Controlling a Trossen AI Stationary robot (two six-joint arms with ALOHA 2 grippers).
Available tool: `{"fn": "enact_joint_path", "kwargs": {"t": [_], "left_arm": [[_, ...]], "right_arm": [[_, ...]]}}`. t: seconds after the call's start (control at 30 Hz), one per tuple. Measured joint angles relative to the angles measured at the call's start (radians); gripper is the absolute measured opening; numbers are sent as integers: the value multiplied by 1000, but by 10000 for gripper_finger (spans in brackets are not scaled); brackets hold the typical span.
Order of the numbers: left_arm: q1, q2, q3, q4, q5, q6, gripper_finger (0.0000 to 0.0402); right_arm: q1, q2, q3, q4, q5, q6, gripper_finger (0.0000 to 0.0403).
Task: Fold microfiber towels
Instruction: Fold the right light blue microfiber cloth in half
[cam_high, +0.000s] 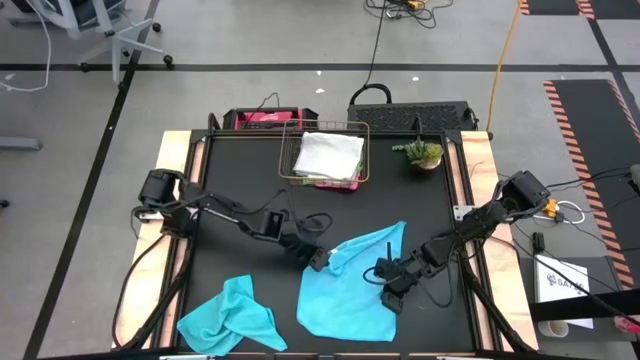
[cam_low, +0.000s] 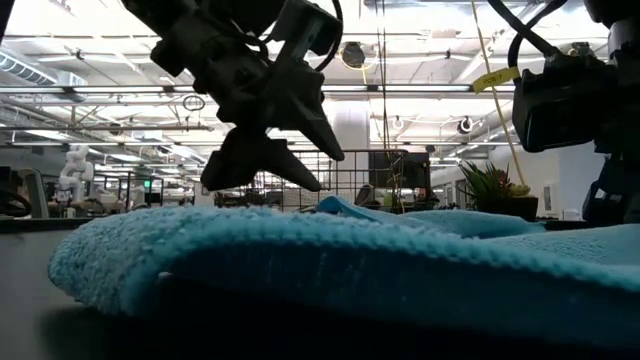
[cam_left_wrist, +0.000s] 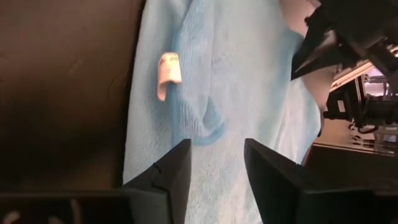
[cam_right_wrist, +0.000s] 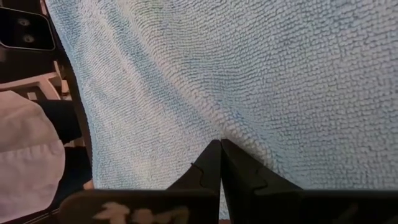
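The left end effector (cam_high: 318, 260) hangs just over the left edge of the spread turquoise towel (cam_high: 350, 290), its two fingers (cam_left_wrist: 171, 177) parted with a clear gap and nothing between them; in the left wrist view the cloth lies beneath that gap, with a small white label (cam_left_wrist: 168, 73) on a fold of the towel farther ahead. The right end effector (cam_high: 385, 295) sits at the towel's right edge, its fingers clenched tight together with their tips pressed to the pile, seemingly pinching a little of the cloth, as the right wrist view shows.

This spread turquoise towel lies on the black table (cam_high: 240, 170), near its front edge and about midway across, with one corner flipped up toward the back. A second turquoise towel (cam_high: 232, 315), crumpled, lies well to the left of the first, at the table's front. Behind the spread towel, at the back of the table, stands a copper wire basket (cam_high: 325, 158) holding a light grey towel (cam_high: 328, 152) folded on top of others, a pink edge showing below. To the right of the basket is a small potted plant (cam_high: 422, 154).
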Motion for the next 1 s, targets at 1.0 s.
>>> {"fn": "enact_joint_path", "kwargs": {"t": [1.0], "left_arm": [[-3, 76, 1, 101, -10, -17, 159]], "right_arm": [[0, -1, 0, 0, 28, -4, 0]]}}
